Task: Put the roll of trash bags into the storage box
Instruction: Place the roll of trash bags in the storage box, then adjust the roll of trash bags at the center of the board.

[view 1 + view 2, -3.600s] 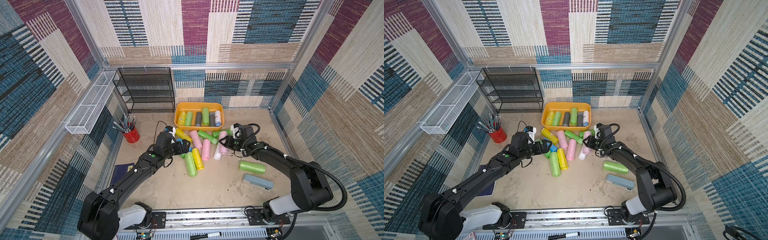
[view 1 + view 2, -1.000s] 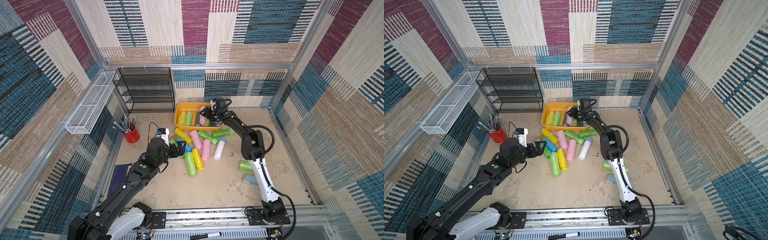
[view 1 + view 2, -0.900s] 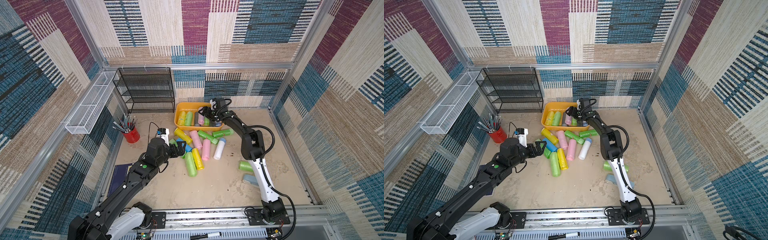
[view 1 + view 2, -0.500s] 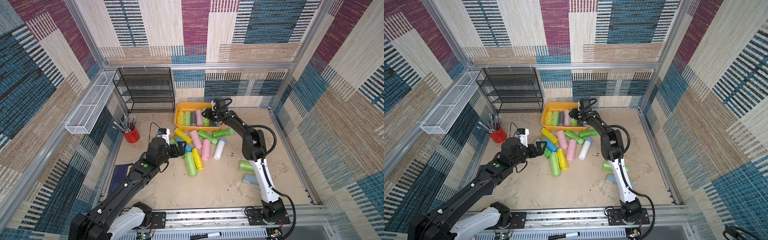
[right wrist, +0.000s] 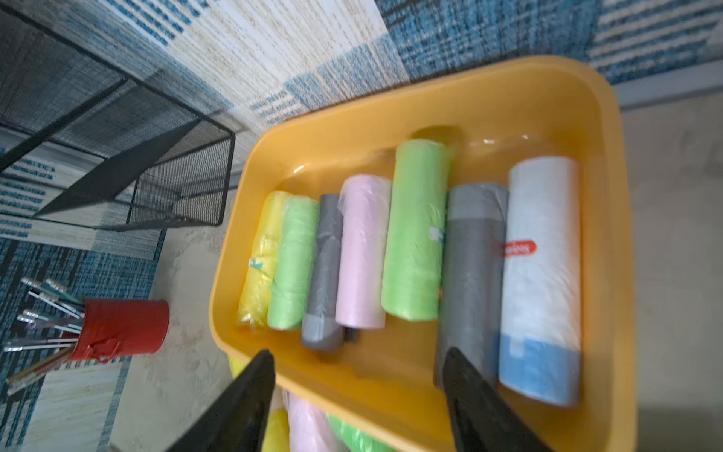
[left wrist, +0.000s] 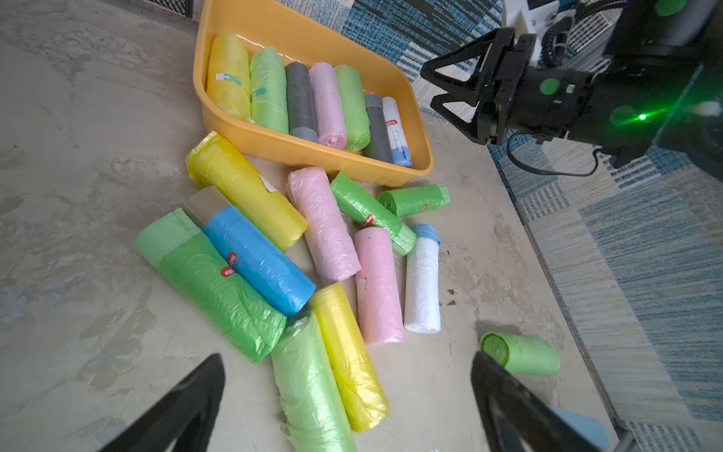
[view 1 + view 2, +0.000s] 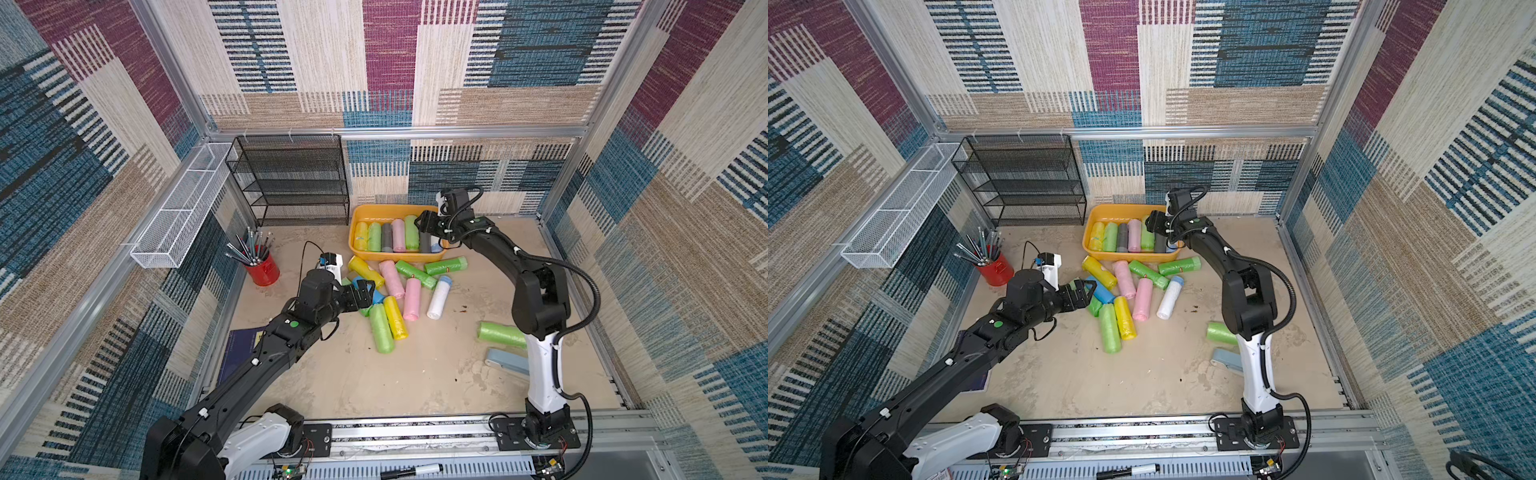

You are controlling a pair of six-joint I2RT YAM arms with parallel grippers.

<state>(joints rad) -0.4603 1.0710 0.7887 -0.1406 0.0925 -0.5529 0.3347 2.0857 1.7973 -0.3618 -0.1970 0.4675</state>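
Observation:
The orange-yellow storage box (image 7: 386, 208) (image 7: 1121, 206) stands at the back of the floor and holds several rolls side by side. Among them a pink roll of trash bags (image 7: 398, 235) (image 5: 362, 250) lies flat between a grey roll and a green one. My right gripper (image 7: 428, 227) (image 5: 358, 352) hangs open over the box's right part with nothing between its fingers. Further forward and to the left, my left gripper (image 7: 363, 287) (image 6: 346, 357) stands wide open and empty above a pile of loose rolls (image 7: 390, 291) (image 6: 274, 250) on the floor.
A single green roll (image 7: 500, 334) and a flat blue-grey object (image 7: 507, 361) lie near the right arm's base. A red cup of pencils (image 7: 262, 270), a black mesh rack (image 7: 291, 183) and a white wire basket (image 7: 183, 208) stand at the left. A dark notebook (image 7: 239, 353) lies under the left arm.
The right gripper held the pink roll tilted over the box; the roll now lies in the box, and the gripper has opened and drawn slightly right. The left arm has hardly moved.

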